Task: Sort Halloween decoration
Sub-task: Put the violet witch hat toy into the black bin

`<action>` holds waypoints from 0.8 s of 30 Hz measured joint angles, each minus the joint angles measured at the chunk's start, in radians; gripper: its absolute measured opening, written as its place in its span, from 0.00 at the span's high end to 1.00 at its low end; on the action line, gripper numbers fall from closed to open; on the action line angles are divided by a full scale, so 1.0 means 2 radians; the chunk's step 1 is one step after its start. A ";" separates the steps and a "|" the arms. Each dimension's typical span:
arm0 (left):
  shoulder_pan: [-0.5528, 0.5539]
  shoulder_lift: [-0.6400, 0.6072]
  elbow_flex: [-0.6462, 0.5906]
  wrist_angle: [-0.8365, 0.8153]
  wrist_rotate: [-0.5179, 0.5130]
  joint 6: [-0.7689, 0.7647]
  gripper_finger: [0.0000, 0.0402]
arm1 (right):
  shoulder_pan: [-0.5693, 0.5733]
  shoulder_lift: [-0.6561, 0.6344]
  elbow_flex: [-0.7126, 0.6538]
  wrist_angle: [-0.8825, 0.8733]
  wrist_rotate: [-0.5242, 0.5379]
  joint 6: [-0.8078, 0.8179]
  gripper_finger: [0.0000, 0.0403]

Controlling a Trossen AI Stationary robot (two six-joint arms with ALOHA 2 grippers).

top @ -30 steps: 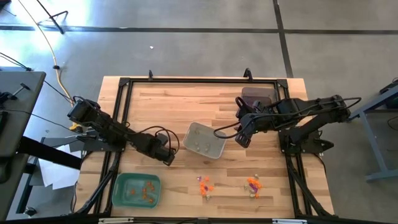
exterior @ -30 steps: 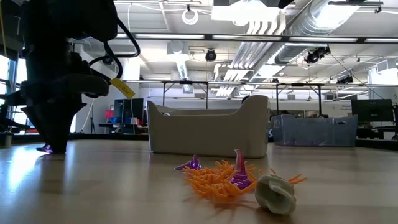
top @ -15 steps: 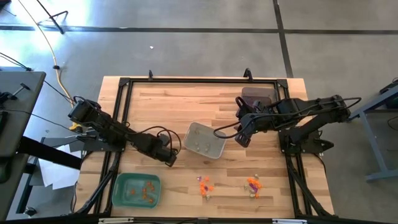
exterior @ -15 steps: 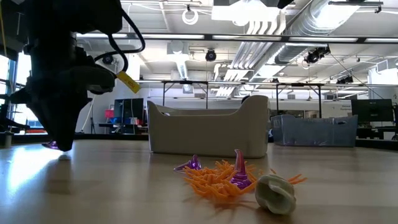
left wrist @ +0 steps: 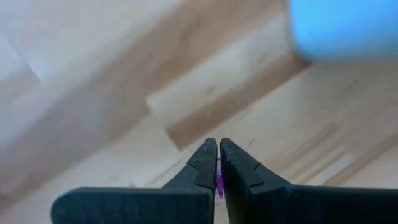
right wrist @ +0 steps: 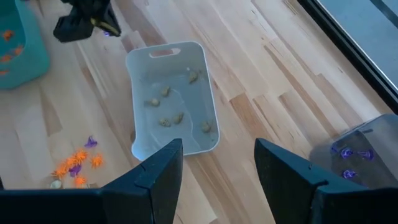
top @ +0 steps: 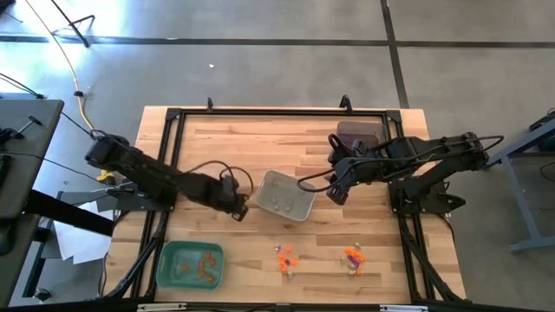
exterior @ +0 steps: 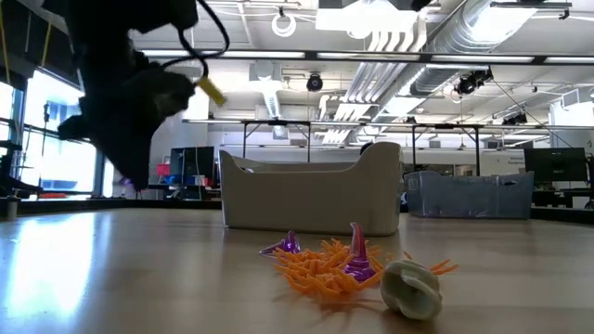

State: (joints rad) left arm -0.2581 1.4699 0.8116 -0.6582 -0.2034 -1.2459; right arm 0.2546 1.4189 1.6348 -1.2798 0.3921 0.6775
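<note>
Bright overhead ceiling lights; left wrist view motion-blurred; window glare.

Grey concrete floor around the wooden table; overhead, white ducts and strip lights, bright window at left.

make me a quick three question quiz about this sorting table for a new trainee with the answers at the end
1. True or false: the left hand is shut on a purple trinket.
2. Which tray holds the pale trinkets: A green tray, B grey tray, C dark tray?
3. What colour are the trinkets in the dark tray?

Key: 1 true. 2 B. 3 purple.
</note>
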 joint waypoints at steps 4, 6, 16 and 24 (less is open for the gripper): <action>0.027 -0.060 0.000 0.007 -0.043 0.021 1.00 | 0.000 0.000 0.000 0.016 0.022 0.001 0.52; 0.042 -0.094 0.000 0.020 -0.067 0.039 1.00 | 0.000 0.000 0.000 0.032 0.041 -0.002 0.52; 0.123 -0.203 0.001 0.263 -0.114 0.213 1.00 | -0.028 0.000 0.000 0.196 0.066 -0.088 0.52; 0.162 -0.205 0.001 0.487 -0.114 0.336 1.00 | -0.069 0.001 0.000 0.338 0.054 -0.206 0.52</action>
State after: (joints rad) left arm 0.0656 1.0601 0.8145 0.3152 -0.4319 -0.5749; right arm 0.1172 1.4214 1.6348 -0.6031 0.5005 0.2661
